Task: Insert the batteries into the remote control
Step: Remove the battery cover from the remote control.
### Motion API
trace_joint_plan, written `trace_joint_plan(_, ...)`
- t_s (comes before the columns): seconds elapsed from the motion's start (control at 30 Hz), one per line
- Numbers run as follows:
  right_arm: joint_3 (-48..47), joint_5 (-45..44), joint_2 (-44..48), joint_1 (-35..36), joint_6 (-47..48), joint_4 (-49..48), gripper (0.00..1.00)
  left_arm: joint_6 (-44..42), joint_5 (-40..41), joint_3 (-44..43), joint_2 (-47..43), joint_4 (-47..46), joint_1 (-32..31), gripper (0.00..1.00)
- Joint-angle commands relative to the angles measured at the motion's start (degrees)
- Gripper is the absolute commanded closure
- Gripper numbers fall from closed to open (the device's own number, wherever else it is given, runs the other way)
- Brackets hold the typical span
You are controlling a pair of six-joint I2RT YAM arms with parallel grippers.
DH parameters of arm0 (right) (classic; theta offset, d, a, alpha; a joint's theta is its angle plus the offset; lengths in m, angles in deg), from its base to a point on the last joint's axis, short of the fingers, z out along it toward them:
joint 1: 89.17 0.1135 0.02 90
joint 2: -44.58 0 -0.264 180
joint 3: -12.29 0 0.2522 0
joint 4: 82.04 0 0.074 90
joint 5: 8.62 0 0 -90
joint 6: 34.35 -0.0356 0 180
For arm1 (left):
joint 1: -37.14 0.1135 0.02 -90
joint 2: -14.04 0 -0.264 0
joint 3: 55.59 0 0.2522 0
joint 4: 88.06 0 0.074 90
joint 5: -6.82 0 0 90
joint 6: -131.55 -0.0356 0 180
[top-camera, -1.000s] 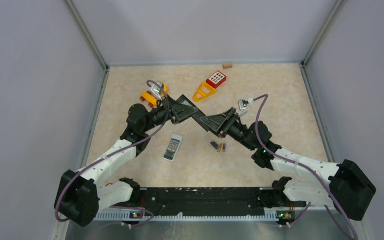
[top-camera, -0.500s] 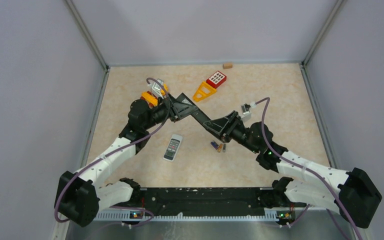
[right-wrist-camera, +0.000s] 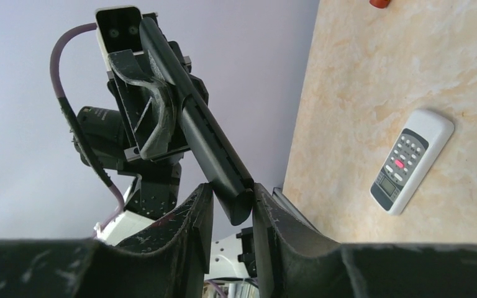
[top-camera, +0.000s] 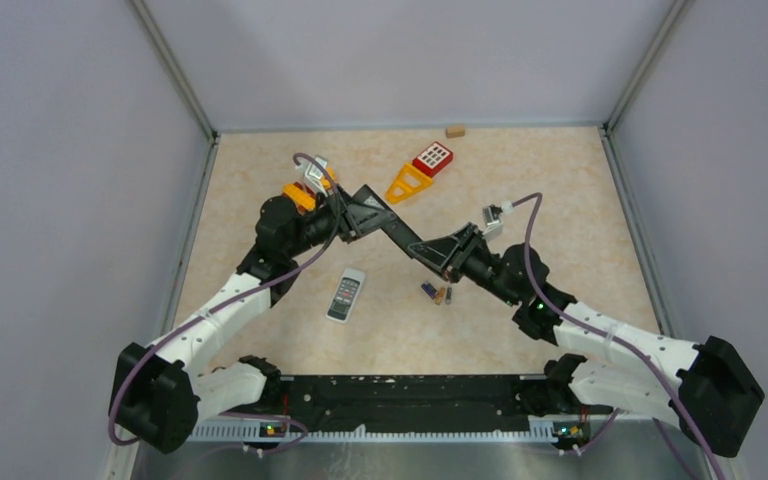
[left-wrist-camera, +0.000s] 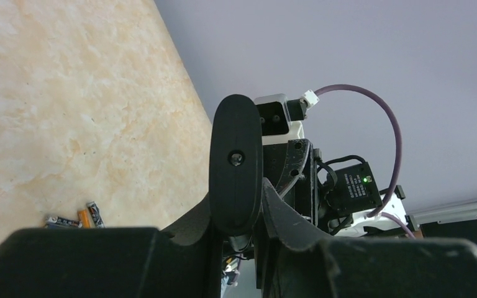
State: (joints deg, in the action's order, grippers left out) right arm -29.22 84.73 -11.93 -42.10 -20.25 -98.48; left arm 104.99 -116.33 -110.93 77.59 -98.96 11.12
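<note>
A long black remote [top-camera: 396, 231] hangs in the air above the table between both grippers. My left gripper [top-camera: 362, 212] is shut on its far-left end, seen end-on in the left wrist view [left-wrist-camera: 236, 164]. My right gripper [top-camera: 432, 252] is closing on the other end, its jaws round the tip [right-wrist-camera: 233, 208]. Three small batteries [top-camera: 437, 293], one purplish-blue, one orange-brown and one dark grey, lie side by side on the table just below my right gripper; they also show in the left wrist view [left-wrist-camera: 74, 219]. A white remote [top-camera: 346, 294] lies face up on the table, also seen in the right wrist view [right-wrist-camera: 412, 160].
An orange toy [top-camera: 300, 195] lies behind my left wrist. An orange triangle [top-camera: 409, 184] and a red keypad toy [top-camera: 433, 158] lie at the back. A small wooden block [top-camera: 454, 130] sits by the back wall. Walls close in the table on three sides.
Both grippers have barely moved. The black remote stays held in my left gripper.
</note>
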Motion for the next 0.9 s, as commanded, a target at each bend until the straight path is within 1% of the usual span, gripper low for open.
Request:
trace_joint_plan(0.0, -3.27, 0.55, 1.57, -0.49, 2.24, 3.40, 0.71, -2.36, -0.51, -2.67, -0.12, -0.31, 0.09, 1.00)
trace_joint_plan(0.1, -5.55, 0.56, 1.83, -0.42, 3.11, 9.24, 0.71, -5.28, 0.28, -2.57, -0.35, 0.58, 0.09, 1.00)
trace_joint_plan(0.2, -6.38, 0.81, 1.67, -0.43, 3.05, 10.97, 0.71, -9.31, 1.91, -2.49, -0.46, 2.89, 0.09, 1.00)
trace_joint_plan(0.33, -6.73, 0.93, 1.43, -0.46, 2.72, 11.45, 0.74, -10.62, 1.86, -2.26, -0.19, 2.99, 0.01, 1.00)
trace_joint_plan(0.47, -7.31, 1.78, 0.65, -0.48, 1.74, 12.44, 0.73, -11.54, 2.87, -2.04, 0.08, 3.63, 0.06, 1.00)
trace_joint_plan(0.6, -6.52, 2.06, 0.33, -0.51, 0.29, 10.62, 0.73, -11.62, 2.74, -1.92, 0.50, 3.64, 0.05, 1.00)
trace_joint_plan(0.8, -4.40, 1.75, 0.26, -0.54, -0.21, 3.60, 0.83, -12.33, 2.70, -1.80, 0.36, 4.09, 0.01, 1.00)
trace_joint_plan(0.87, -3.78, 1.67, 0.35, -0.51, -0.07, 0.82, 0.90, -13.09, 3.00, -1.76, 0.09, 4.75, 0.03, 1.00)
